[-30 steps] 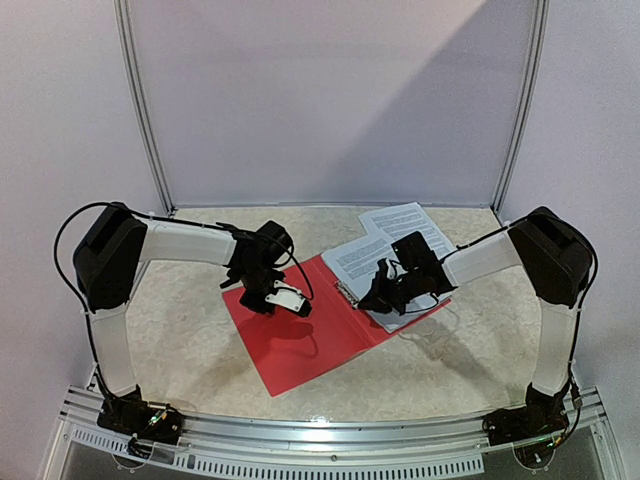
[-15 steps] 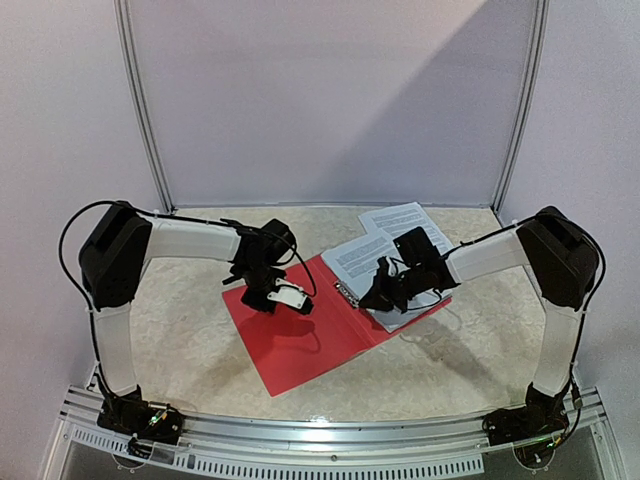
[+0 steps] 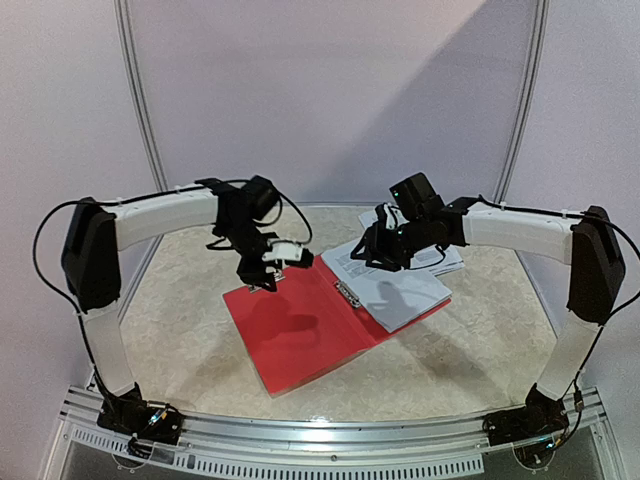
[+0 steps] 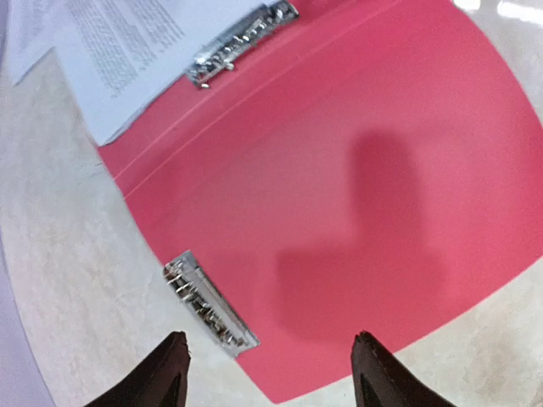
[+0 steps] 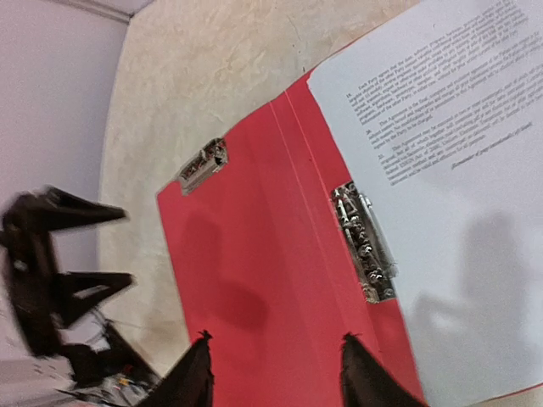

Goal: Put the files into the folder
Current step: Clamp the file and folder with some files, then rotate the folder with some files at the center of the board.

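Left gripper: fingers being held apart, nothing being gripped.
Below the left fingers: the folder is being seen lying open, red inside upward.
Ahead of the left fingers: an edge clip is being shown at the folder's rim.
Right gripper: fingers being held apart, nothing being gripped.
Ahead of the right fingers: a spine clip is being shown on the folder.
Files: being carried on the folder's leaf, right of the right fingers, just beside the spine clip.
Table: being covered by the folder.
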Controlling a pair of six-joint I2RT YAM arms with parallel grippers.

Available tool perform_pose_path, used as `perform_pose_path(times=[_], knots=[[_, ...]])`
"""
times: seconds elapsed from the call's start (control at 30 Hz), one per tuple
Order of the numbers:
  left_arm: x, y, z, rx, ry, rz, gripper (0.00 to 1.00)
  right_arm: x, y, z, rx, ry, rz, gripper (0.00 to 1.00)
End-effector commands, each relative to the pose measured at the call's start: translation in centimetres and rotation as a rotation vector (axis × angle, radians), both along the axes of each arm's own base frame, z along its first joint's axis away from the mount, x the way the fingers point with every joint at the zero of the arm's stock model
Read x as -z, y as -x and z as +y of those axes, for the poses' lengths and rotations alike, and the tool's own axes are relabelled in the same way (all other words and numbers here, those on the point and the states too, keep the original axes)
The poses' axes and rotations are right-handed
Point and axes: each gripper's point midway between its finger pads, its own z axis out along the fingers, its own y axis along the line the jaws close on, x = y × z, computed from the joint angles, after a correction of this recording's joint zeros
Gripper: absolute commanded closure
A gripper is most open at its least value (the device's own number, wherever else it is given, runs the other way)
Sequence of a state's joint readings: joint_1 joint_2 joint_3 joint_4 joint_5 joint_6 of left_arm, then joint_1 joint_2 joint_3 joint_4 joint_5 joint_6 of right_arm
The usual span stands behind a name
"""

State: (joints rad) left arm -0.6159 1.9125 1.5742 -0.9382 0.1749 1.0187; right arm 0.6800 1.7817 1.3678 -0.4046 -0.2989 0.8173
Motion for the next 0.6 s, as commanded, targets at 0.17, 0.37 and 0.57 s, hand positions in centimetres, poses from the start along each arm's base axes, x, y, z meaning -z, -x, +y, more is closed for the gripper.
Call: perform_pose_path(times=[0.17, 0.37, 0.57], knots=[[-5.4, 0.8, 9.0, -0.351, 0.098, 0.013, 0.18, 6.3, -0.2, -1.2, -0.157, 0.605, -0.106, 0.33], [-3.5, 3.5, 14.4, -0.496, 0.046, 0.034, 0.16, 9.4, -1.8, 0.5, -0.267, 0.76, -0.139, 0.37], [-2.2, 5.8, 15.8, -0.546, 0.036, 0.047, 0.16, 12.4, -2.2, 2.4, -0.355, 0.747, -0.14, 0.62]])
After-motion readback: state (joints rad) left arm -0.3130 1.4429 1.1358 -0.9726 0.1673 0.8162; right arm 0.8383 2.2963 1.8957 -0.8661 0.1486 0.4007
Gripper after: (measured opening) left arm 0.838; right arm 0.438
